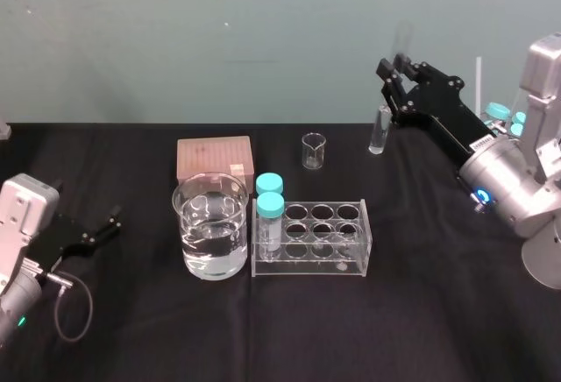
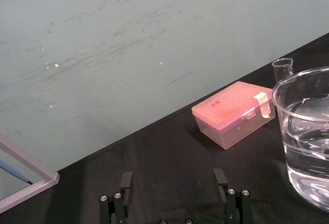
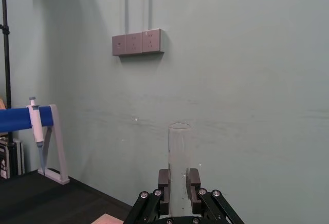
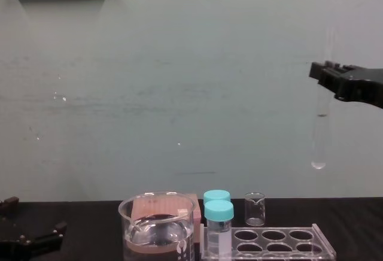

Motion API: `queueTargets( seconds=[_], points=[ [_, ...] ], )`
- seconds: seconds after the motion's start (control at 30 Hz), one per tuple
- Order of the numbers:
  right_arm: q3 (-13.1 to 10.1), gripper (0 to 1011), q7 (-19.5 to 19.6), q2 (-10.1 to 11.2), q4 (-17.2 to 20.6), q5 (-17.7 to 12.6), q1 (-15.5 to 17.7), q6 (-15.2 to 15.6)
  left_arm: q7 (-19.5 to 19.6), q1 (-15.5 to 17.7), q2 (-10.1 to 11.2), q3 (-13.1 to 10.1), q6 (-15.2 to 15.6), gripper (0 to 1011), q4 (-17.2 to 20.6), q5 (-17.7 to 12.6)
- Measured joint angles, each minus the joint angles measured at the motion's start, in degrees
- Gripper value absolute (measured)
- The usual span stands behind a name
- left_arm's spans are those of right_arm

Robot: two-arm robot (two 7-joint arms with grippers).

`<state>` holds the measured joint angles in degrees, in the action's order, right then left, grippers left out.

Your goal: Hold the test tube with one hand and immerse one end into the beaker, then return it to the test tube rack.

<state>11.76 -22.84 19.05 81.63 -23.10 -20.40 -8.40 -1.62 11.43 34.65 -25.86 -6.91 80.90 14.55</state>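
My right gripper (image 1: 390, 93) is shut on the test tube (image 1: 379, 132), a long clear glass tube held upright and high above the table's back right. In the chest view its rounded bottom hangs well below the right gripper (image 4: 326, 78), and the test tube (image 4: 319, 138) is far above the rack. From the right wrist, the test tube (image 3: 179, 152) stands between both black fingers (image 3: 193, 182). The large beaker (image 1: 210, 229), part full of clear liquid, sits left of the clear test tube rack (image 1: 307, 268). Parked at the left edge, my left gripper (image 2: 174, 183) is open with nothing in it.
Two teal-capped vials (image 1: 270, 207) stand in the rack's left holes. A pink lidded box (image 1: 215, 159) lies behind the beaker, and a tiny clear beaker (image 1: 313, 150) sits behind the rack. A pipette stand (image 3: 49, 142) is at the wall.
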Motion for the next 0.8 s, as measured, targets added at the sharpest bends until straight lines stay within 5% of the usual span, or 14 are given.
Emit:
queueTargets(
  seconds=[0.3,0.8],
  points=[
    [3.8,227,-3.7,-2.4,-5.5,0.4,-5.7,-1.1,0.0,0.0,0.0,0.0,0.0,1000,0.0,0.0],
    [13.8,227,-15.7,-10.1,-15.4,-3.3,-14.9,-4.5,0.0,0.0,0.0,0.0,0.0,1000,0.0,0.0]
  ],
)
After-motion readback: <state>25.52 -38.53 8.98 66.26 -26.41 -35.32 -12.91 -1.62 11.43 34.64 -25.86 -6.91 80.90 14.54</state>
